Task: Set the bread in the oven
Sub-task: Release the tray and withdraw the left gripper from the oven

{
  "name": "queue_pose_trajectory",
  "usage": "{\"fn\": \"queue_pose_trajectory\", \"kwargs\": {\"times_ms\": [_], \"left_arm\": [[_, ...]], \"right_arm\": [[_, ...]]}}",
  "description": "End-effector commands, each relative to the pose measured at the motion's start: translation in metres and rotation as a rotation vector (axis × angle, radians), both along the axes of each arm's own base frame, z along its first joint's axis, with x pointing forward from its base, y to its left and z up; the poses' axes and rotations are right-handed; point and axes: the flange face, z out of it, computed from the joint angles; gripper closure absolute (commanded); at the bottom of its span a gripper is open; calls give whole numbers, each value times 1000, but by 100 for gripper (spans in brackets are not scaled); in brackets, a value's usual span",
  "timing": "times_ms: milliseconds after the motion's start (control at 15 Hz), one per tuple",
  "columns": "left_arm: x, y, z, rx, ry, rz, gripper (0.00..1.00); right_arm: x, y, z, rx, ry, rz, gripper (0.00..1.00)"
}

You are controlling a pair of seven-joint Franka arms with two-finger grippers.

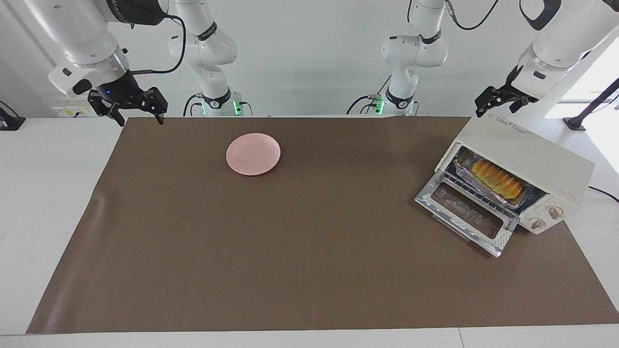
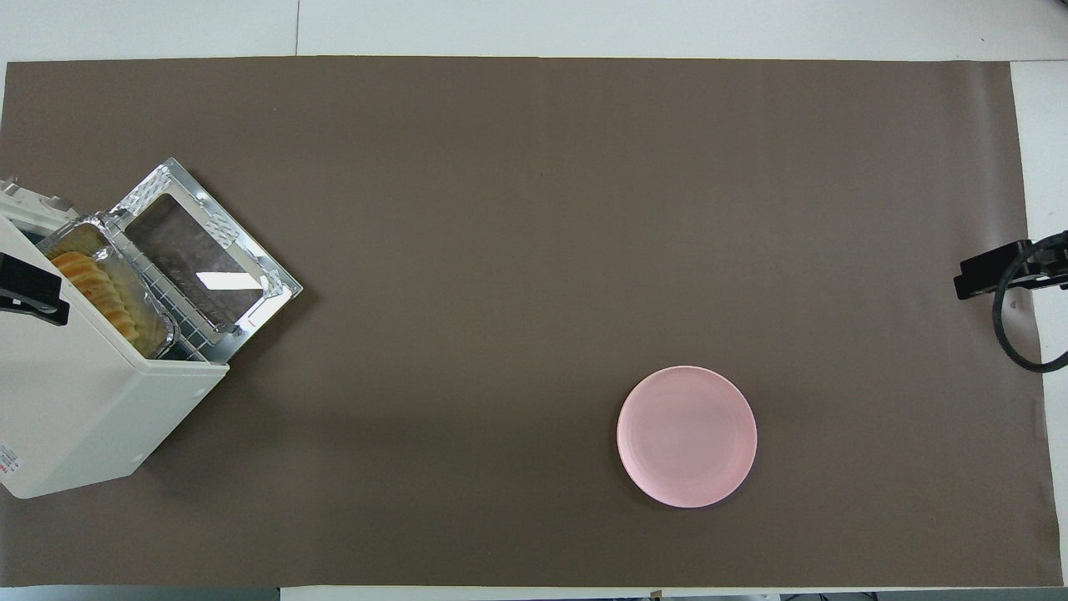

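Observation:
The golden ridged bread [image 1: 497, 179] [image 2: 93, 290] lies in a silver foil tray [image 1: 465, 160] on the wire rack inside the cream-white oven [image 1: 529, 157] [image 2: 79, 401]. The oven's glass door [image 1: 465, 212] [image 2: 200, 263] hangs open and flat. My left gripper [image 1: 489, 107] hovers over the top corner of the oven, open and holding nothing; only a black part of the left gripper [image 2: 29, 288] shows from overhead. My right gripper [image 1: 139, 118] [image 2: 993, 272] waits open over the mat's edge at the right arm's end.
A pink plate [image 1: 253, 153] [image 2: 687, 436] with nothing on it sits on the brown mat [image 1: 290, 241], toward the right arm's end and near the robots. The oven stands at the left arm's end, its cable trailing off the table.

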Motion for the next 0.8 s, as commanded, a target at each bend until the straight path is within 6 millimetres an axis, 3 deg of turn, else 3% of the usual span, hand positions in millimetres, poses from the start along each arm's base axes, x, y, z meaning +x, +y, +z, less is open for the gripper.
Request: {"fn": "queue_pose_trajectory", "kwargs": {"times_ms": [0,465,731], "left_arm": [[2,-6,-16,-15,10,-10,0],[2,-10,-14,-26,-12,-24,0],[4,-23,-24,-69,-43,-55,0]], "right_arm": [[-8,1,1,4,7,13,0],[-8,1,1,4,7,13,0],[-8,0,1,4,7,12,0]]}}
